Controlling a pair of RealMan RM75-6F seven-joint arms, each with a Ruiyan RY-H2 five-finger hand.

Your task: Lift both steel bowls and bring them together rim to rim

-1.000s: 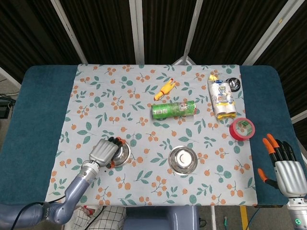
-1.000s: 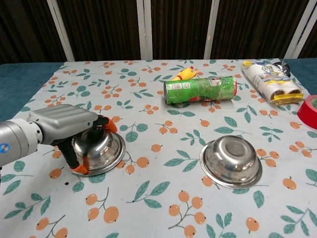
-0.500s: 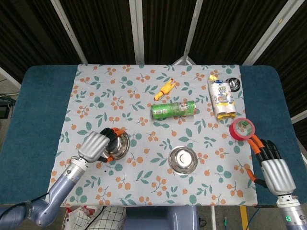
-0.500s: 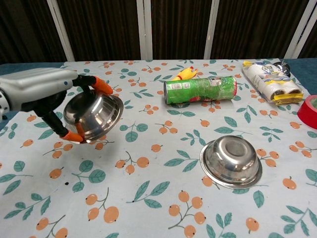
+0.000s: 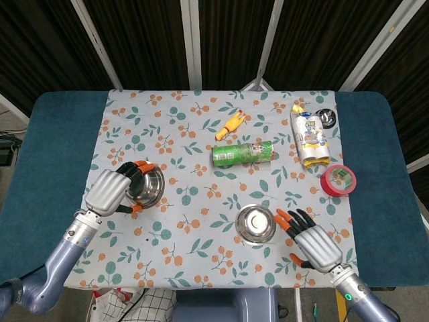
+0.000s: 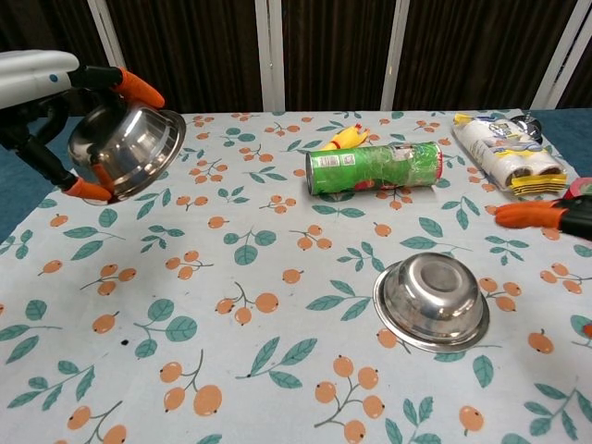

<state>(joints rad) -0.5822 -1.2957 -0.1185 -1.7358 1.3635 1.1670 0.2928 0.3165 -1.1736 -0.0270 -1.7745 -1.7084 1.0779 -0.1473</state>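
My left hand [image 5: 110, 190] [image 6: 42, 88] grips one steel bowl [image 5: 149, 186] [image 6: 127, 146] and holds it in the air over the table's left side, tilted with its mouth turned to the right. The second steel bowl [image 5: 255, 223] [image 6: 431, 301] rests mouth down on the cloth at the front right. My right hand [image 5: 313, 243] hovers just right of that bowl with its fingers spread and nothing in it. In the chest view only its orange fingertips [image 6: 529, 215] show at the right edge.
A green can [image 5: 243, 153] [image 6: 374, 167] lies on its side mid-table, with a yellow rubber chicken [image 5: 230, 125] behind it. A wrapped packet [image 5: 310, 139] and a red tape roll [image 5: 338, 180] sit at the right. The floral cloth [image 5: 201, 255] covers the table.
My left hand has lifted its bowl higher and further left. The right hand has moved in from the table's right edge to just beside the second bowl.
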